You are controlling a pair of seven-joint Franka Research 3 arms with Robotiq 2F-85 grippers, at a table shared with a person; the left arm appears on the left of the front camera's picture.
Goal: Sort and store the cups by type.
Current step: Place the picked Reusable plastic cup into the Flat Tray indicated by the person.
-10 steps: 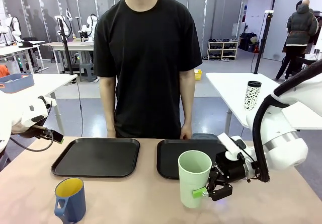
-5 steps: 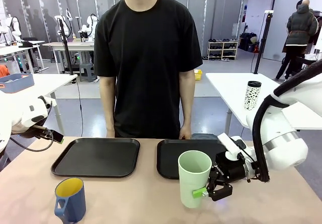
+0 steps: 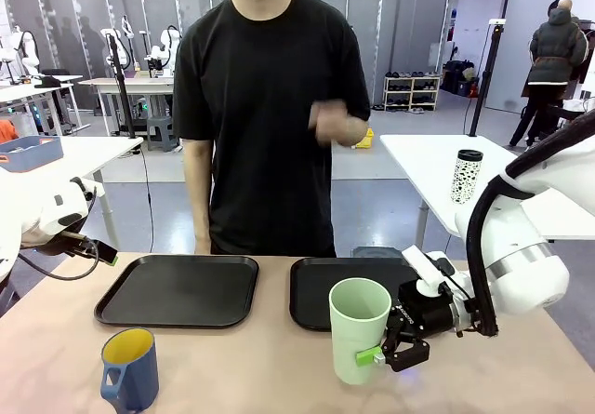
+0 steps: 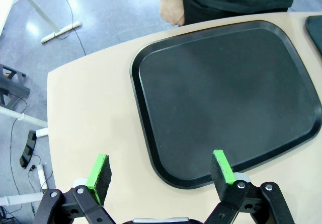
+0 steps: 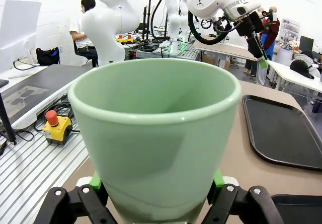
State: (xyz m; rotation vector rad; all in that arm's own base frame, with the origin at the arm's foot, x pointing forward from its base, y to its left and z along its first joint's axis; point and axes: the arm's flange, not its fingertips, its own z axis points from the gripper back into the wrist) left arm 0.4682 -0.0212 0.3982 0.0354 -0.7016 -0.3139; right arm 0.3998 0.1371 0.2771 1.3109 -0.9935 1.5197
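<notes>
The tall mint-green cup [image 3: 359, 326] is held up above the table in front of the right black tray [image 3: 316, 295]. My right gripper [image 3: 369, 354] is shut on its lower part; in the right wrist view its green pads press both sides of the cup [image 5: 156, 128]. The blue mug [image 3: 129, 368], yellow inside, stands at the near left, below the left black tray [image 3: 177, 290]. My left gripper [image 4: 162, 166] hangs open and holds nothing, over the near corner of the left tray [image 4: 226, 98]. In the front view it [image 3: 100, 249] sits at the far left.
A person in a black shirt stands at the far edge, one hand [image 3: 327, 124] raised to chest height, the other hand [image 4: 171, 5] by the table edge. A white speckled tumbler [image 3: 467, 175] with a black lid stands on a side table behind.
The person's hand has lifted from the table's far edge to chest height. Both arms and both cups have stayed where they were.
</notes>
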